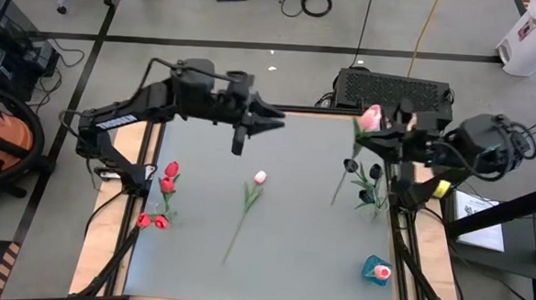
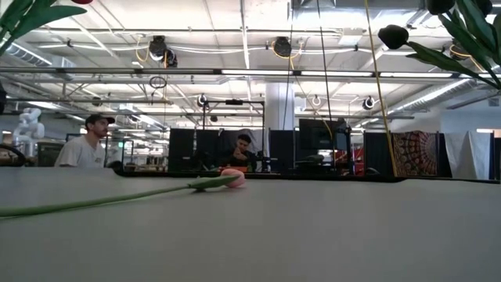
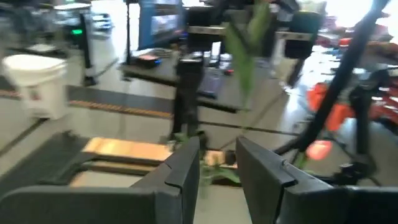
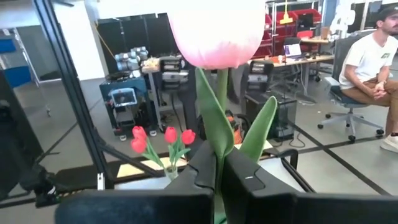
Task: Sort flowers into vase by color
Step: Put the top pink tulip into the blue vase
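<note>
My right gripper (image 4: 219, 155) is held high over the table's far right corner, shut on a pink tulip (image 1: 371, 117) whose head (image 4: 214, 28) stands above the fingers. Another pink tulip (image 1: 259, 177) lies flat on the table's middle, its stem (image 2: 94, 200) stretched along the surface. Red tulips (image 1: 168, 183) stand upright at the left edge, black tulips (image 1: 369, 185) at the right edge. My left gripper (image 3: 217, 155) is open with nothing between its fingers, raised over the table's far edge left of centre (image 1: 271, 123). My right gripper pinches the pink tulip's green stem (image 4: 217, 140) between its two fingers, a little below the head and among the leaves. The fingers come level from the table's right and lie across the stem. The flower stands upright, its stem (image 1: 340, 186) running down below the fingers.
A blue container (image 1: 378, 269) sits near the right front corner. A black box (image 1: 395, 88) stands behind the table's far edge. Two people (image 2: 86, 145) sit in the room beyond. Bare grey table (image 1: 300, 244) spreads around the lying tulip.
</note>
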Robot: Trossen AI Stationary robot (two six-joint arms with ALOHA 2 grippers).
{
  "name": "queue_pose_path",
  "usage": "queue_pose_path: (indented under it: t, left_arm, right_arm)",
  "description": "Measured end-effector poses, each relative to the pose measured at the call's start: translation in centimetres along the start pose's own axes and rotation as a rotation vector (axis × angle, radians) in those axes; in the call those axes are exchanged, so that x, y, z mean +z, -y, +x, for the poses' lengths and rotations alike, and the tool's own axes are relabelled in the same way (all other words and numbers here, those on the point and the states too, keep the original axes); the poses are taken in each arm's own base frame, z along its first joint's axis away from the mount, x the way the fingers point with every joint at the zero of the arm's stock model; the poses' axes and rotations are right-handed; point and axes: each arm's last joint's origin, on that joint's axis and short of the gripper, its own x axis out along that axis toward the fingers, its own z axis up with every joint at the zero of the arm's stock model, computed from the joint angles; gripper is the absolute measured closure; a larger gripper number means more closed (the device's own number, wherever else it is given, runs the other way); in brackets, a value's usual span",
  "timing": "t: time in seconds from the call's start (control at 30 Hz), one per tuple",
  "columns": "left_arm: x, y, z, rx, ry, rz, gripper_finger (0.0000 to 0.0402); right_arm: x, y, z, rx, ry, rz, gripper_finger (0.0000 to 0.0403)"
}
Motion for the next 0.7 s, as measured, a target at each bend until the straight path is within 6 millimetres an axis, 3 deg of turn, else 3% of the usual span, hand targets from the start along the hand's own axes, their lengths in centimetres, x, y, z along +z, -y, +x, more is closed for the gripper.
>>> queue_pose_path:
  t: [0.4, 0.7]
  left_arm:
    - [-0.4, -1.9, -6.0, 0.358, -0.192, 0.004, 0.029]
    - [-1.5, -2.2, -8.2, 0.601, -0.321, -0.028, 0.029]
  right_arm:
    - [-0.1, 2.3, -4.8, 0.053, -0.06, 0.038, 0.0402]
    - [0.1, 2.5, -7.0, 0.352, -0.098, 0.146, 0.0402]
